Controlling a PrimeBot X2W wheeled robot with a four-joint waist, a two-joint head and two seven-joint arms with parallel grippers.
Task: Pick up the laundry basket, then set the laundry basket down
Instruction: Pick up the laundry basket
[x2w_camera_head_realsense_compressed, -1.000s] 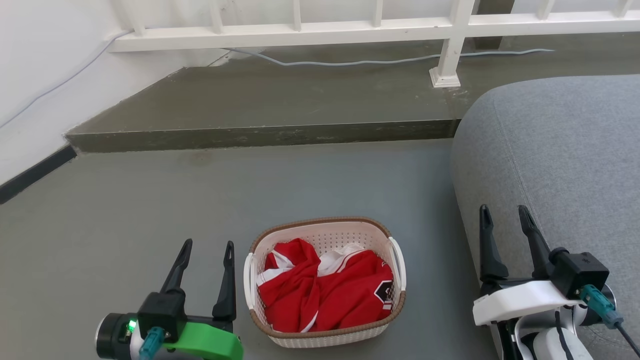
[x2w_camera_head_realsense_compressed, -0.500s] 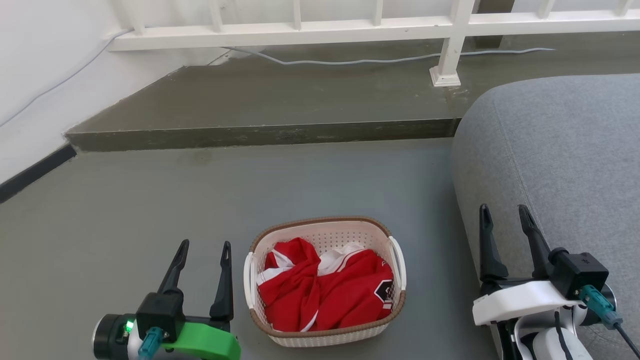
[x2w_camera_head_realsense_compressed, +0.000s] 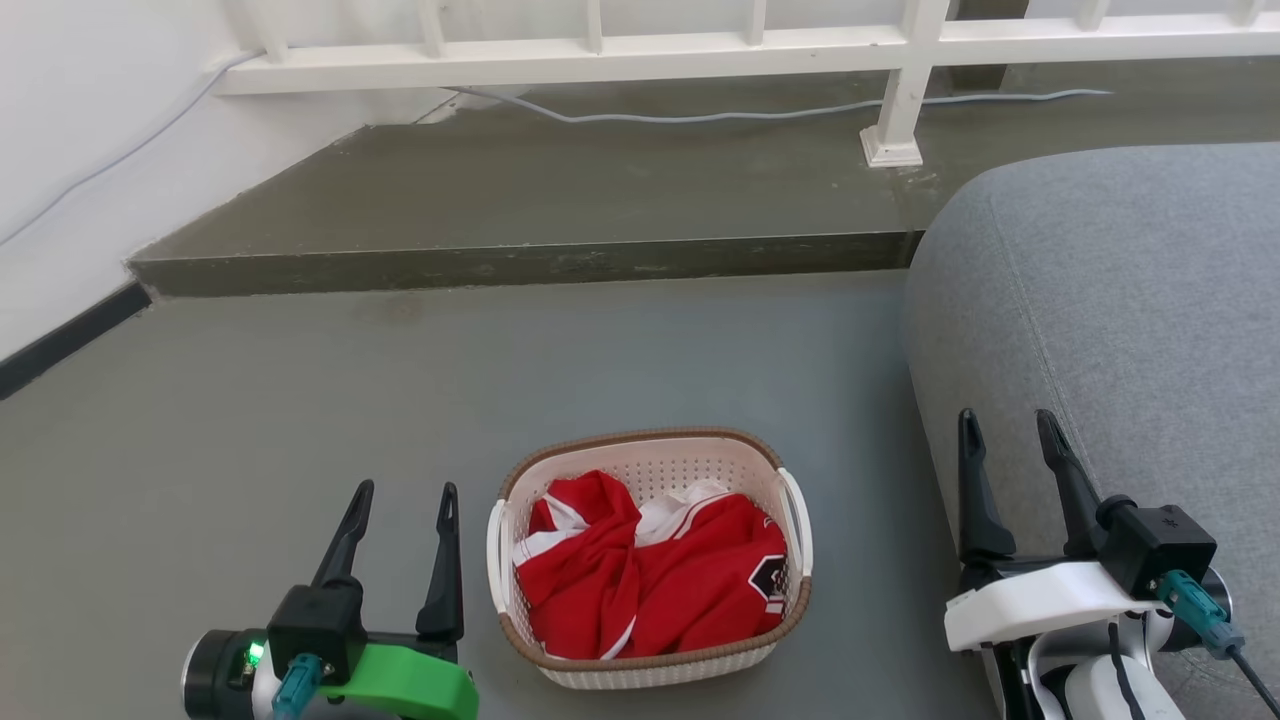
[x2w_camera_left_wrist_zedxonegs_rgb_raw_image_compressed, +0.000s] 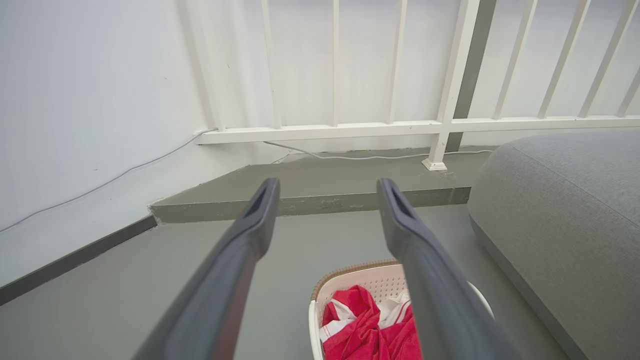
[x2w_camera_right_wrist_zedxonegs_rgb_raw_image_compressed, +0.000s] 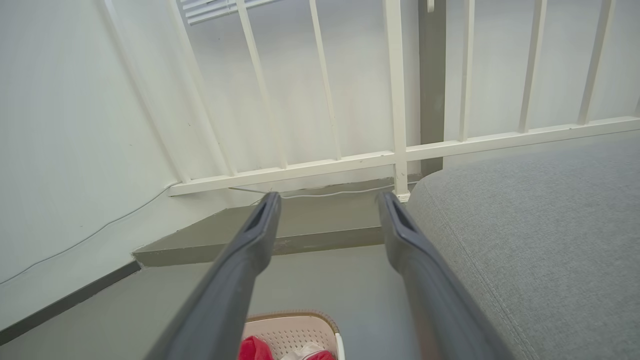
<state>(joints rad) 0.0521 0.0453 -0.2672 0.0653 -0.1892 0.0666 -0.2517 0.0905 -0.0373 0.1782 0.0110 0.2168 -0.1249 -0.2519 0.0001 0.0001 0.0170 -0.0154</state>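
The laundry basket (x2w_camera_head_realsense_compressed: 650, 460) is cream-white and perforated with a brown rim, and it stands on the grey floor low in the head view, holding crumpled red and white clothes (x2w_camera_head_realsense_compressed: 655, 575). A white handle sits on each short side. My left gripper (x2w_camera_head_realsense_compressed: 402, 498) is open just left of the basket, fingers pointing away and not touching it. My right gripper (x2w_camera_head_realsense_compressed: 1008, 425) is open well to the right, over the sofa's edge. The basket (x2w_camera_left_wrist_zedxonegs_rgb_raw_image_compressed: 350, 280) shows at the bottom of the left wrist view behind the right finger, and a corner of the basket (x2w_camera_right_wrist_zedxonegs_rgb_raw_image_compressed: 295, 332) shows in the right wrist view.
A grey sofa (x2w_camera_head_realsense_compressed: 1120, 300) fills the right side, close to the basket. Beyond lies a raised concrete step (x2w_camera_head_realsense_compressed: 520, 265) with a white railing (x2w_camera_head_realsense_compressed: 600, 60) and a loose cable (x2w_camera_head_realsense_compressed: 700, 115). A white wall with a dark skirting (x2w_camera_head_realsense_compressed: 70, 340) runs along the left.
The left gripper has drifted slightly left and down. The whole picture has shifted a little, so the head camera moved. The basket and right gripper stay put.
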